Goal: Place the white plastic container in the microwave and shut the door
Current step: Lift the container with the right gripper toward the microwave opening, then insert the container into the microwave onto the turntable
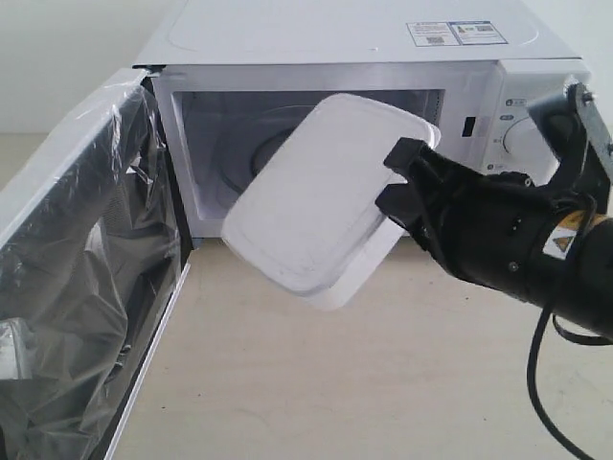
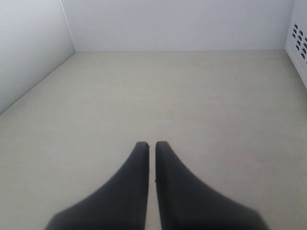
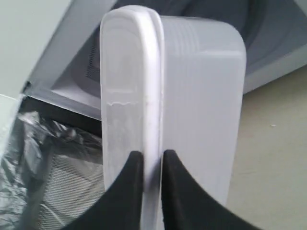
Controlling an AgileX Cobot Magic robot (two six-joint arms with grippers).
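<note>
The white plastic container (image 1: pixel 316 196) hangs tilted in the air in front of the open microwave (image 1: pixel 326 57), its lid turned toward the exterior camera. My right gripper (image 1: pixel 391 177) is shut on its rim at the right end. In the right wrist view the right gripper (image 3: pixel 152 154) pinches the lid rim of the container (image 3: pixel 201 96), with the cavity behind it. The door (image 1: pixel 81 278) stands swung wide open at the left, covered in crinkled clear film. My left gripper (image 2: pixel 151 143) is shut on nothing above bare tabletop and is out of the exterior view.
The microwave's knobs (image 1: pixel 522 139) sit partly behind the right arm. A black cable (image 1: pixel 541 383) hangs from that arm over the beige table (image 1: pixel 335 383). A vented white microwave side panel (image 2: pixel 300 43) shows at the edge of the left wrist view.
</note>
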